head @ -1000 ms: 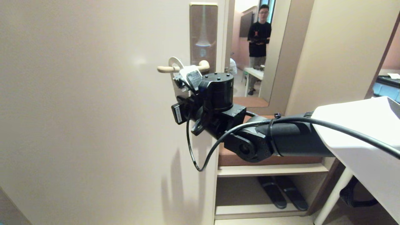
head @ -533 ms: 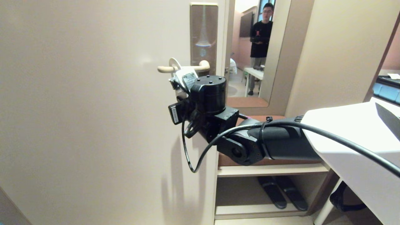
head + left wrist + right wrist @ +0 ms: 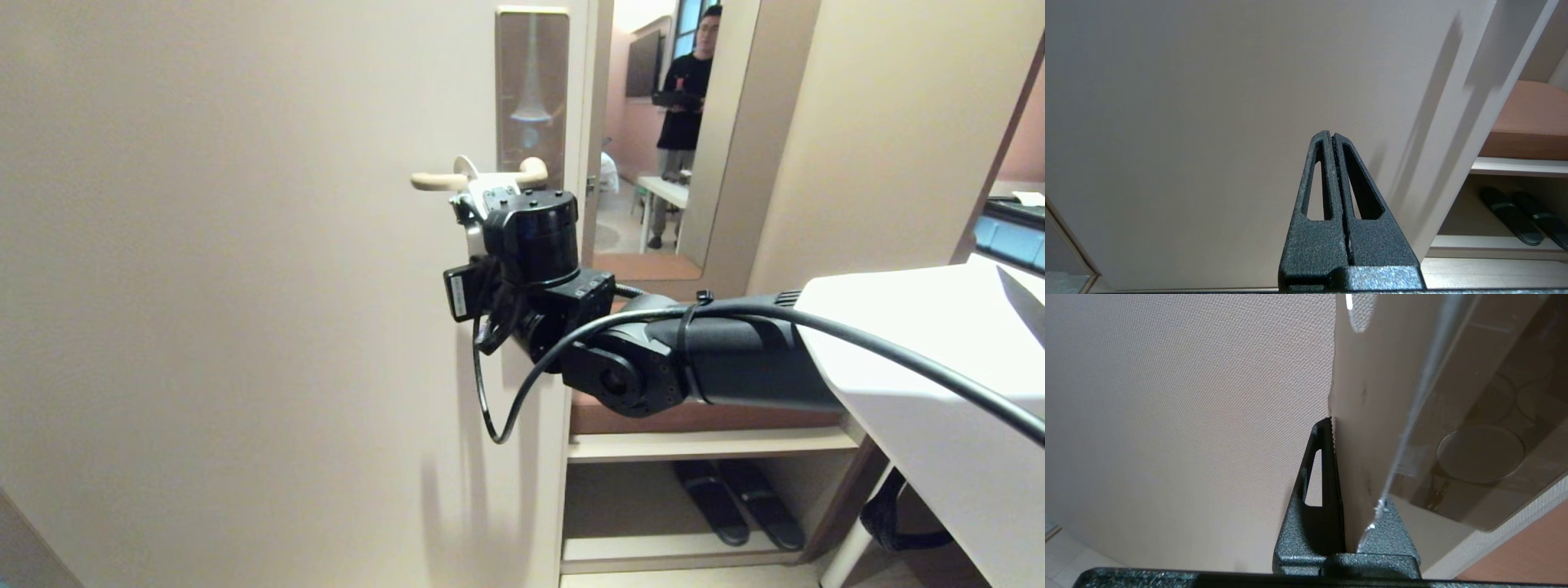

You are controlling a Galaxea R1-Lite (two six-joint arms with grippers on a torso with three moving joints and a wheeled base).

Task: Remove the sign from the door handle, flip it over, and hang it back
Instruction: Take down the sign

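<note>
The beige door handle (image 3: pixel 441 180) juts out from a tall brown plate (image 3: pixel 531 82) on the cream door. My right gripper (image 3: pixel 483 202) sits just below the lever and is shut on the sign (image 3: pixel 1372 396). In the right wrist view the sign's pale face runs up from the jaws to its oval hole, close to the brown plate (image 3: pixel 1494 416). In the head view only the sign's (image 3: pixel 467 167) white rounded top shows above the lever. I cannot tell whether the lever passes through the hole. My left gripper (image 3: pixel 1332 134) is shut and empty, low in front of the door.
The door's edge is just to the right of the plate. Beyond it a person (image 3: pixel 686 90) stands in the room. A low shelf with dark slippers (image 3: pixel 735 506) is at the lower right. My right arm's white cover (image 3: pixel 939 367) fills the right side.
My right wrist has moved left and closer to the door and has rolled. The sign's top now shows narrower above the lever and further right. The person has shifted right.
</note>
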